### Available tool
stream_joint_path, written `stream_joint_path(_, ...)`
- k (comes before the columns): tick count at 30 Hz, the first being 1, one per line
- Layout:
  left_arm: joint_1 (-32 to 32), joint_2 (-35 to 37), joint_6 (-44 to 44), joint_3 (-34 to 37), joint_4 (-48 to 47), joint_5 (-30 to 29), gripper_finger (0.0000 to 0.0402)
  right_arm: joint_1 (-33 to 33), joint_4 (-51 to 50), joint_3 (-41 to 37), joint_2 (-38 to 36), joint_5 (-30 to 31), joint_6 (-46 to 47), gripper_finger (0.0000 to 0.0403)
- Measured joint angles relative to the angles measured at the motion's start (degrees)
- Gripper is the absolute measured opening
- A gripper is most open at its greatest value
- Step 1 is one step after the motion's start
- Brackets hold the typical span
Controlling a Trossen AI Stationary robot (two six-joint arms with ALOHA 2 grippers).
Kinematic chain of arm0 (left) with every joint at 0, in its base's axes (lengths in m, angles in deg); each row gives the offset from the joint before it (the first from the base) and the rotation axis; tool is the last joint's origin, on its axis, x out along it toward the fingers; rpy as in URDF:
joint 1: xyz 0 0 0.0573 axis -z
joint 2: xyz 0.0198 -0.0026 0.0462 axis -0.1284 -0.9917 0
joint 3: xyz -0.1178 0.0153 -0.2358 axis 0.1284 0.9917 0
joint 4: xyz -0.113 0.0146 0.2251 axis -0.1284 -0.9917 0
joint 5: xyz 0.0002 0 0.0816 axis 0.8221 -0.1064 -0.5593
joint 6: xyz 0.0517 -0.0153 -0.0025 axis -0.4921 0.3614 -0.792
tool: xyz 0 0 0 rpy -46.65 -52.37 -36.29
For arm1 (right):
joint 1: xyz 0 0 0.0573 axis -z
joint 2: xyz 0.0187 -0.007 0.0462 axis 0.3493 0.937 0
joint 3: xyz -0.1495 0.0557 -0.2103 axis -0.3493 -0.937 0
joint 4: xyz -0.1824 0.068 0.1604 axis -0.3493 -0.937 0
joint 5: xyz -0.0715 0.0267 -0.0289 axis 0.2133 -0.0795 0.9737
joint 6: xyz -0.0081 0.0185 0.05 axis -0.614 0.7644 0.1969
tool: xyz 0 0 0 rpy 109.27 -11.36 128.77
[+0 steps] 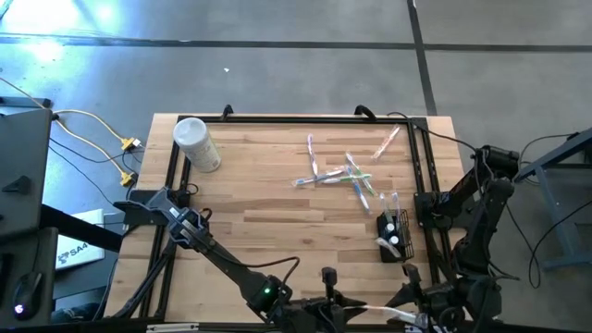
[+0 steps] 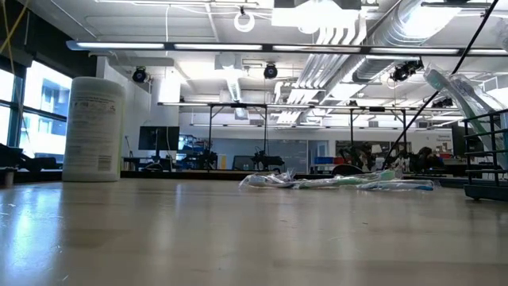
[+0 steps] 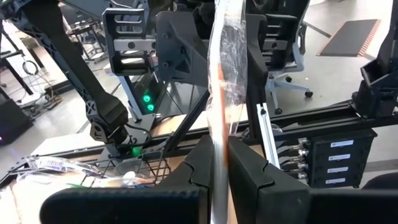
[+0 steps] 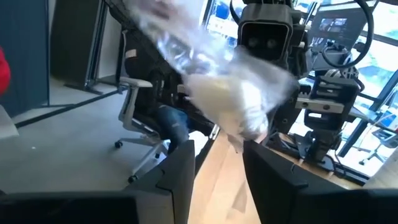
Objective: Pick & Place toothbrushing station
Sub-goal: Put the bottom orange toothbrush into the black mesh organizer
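Note:
The black wire-mesh holder (image 1: 393, 236) stands at the table's right side with a few wrapped items in it; it also shows in the left wrist view (image 3: 124, 171). Several wrapped toothbrushes (image 1: 347, 176) lie loose on the table's far right part. My left gripper (image 3: 219, 180) is at the near edge (image 1: 347, 310), shut on a clear-wrapped orange toothbrush (image 3: 224, 74). My right gripper (image 4: 217, 168) faces it at the near edge (image 1: 421, 314), fingers apart, with a blurred wrapped white end (image 4: 236, 99) just before the gap. I cannot pick out any teal tubes. My left gripper pinches the wrapped toothbrush's shaft (image 3: 219, 146) between its two fingers. The brush runs on past the fingertips, away from the wrist, lifted clear of the table. Whether my right gripper touches the wrapped end cannot be told.
A white canister (image 1: 196, 143) stands at the table's far left corner, also seen in the low view (image 2: 94, 129). One toothbrush (image 1: 388, 141) lies apart near the far right corner. A black frame rail (image 1: 421, 166) runs along the table's edges. Bare wood lies at the middle and left.

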Motion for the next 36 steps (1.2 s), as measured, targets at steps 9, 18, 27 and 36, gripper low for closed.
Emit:
stream_joint_path(9, -0.3, 0.0, 0.07, -0.02, -0.23, 0.11, 0.0022, 0.67, 1.5, -0.04, 0.02, 0.33, -4.03, 0.0107)
stream_joint_path(18, 0.45, -0.03, -0.59, 0.01, -0.77, -0.41, 0.0022, -0.62, -2.89, -0.02, 0.02, 6.61, -2.47, 0.0093)
stream_joint_path(27, 0.3, -0.13, -0.59, 0.04, -0.62, -0.4, 0.0022, -0.42, -3.36, 0.02, 0.0, 8.54, -0.09, 0.0093)
stream_joint_path(36, -0.59, -0.13, 0.78, 0.04, -1.66, 0.92, 0.0022, 1.29, -0.28, 0.02, 0.0, 0.2, -1.46, 0.0093)
